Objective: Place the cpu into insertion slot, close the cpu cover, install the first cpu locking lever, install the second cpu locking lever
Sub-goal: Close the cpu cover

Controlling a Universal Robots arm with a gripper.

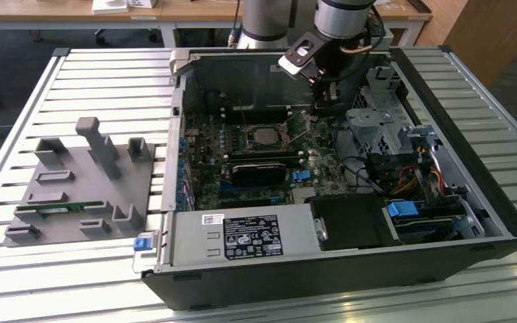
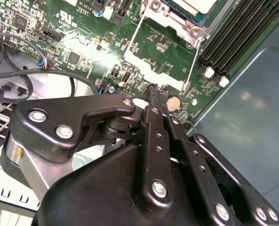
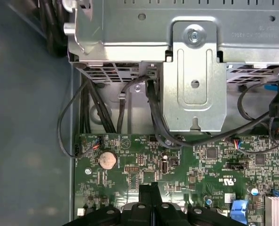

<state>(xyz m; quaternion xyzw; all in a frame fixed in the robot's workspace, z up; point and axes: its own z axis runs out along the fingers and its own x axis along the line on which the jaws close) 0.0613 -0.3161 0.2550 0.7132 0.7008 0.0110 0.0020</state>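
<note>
The cpu [image 1: 264,136], a silver-grey square, sits in the insertion slot [image 1: 245,128] on the green board inside the open computer case. In the second wrist view the cpu [image 2: 192,4] lies uncovered beside the silvery cpu cover [image 2: 177,21], which stands open. Two thin wire locking levers [image 2: 194,56] stand off the board beside the socket. My gripper [image 1: 324,108] hangs just to the exterior view's right of the socket. Its fingers are shut with nothing between them [image 2: 153,92] [image 3: 151,188], and the tips are close to the open cpu cover's free edge.
A metal drive cage [image 3: 193,70] with black cables [image 3: 153,113] stands beside the gripper. Long black memory slots [image 2: 238,37] run by the socket. A power supply [image 1: 240,237] fills the case front. A grey fixture block [image 1: 79,182] sits on the slatted table at the exterior view's left.
</note>
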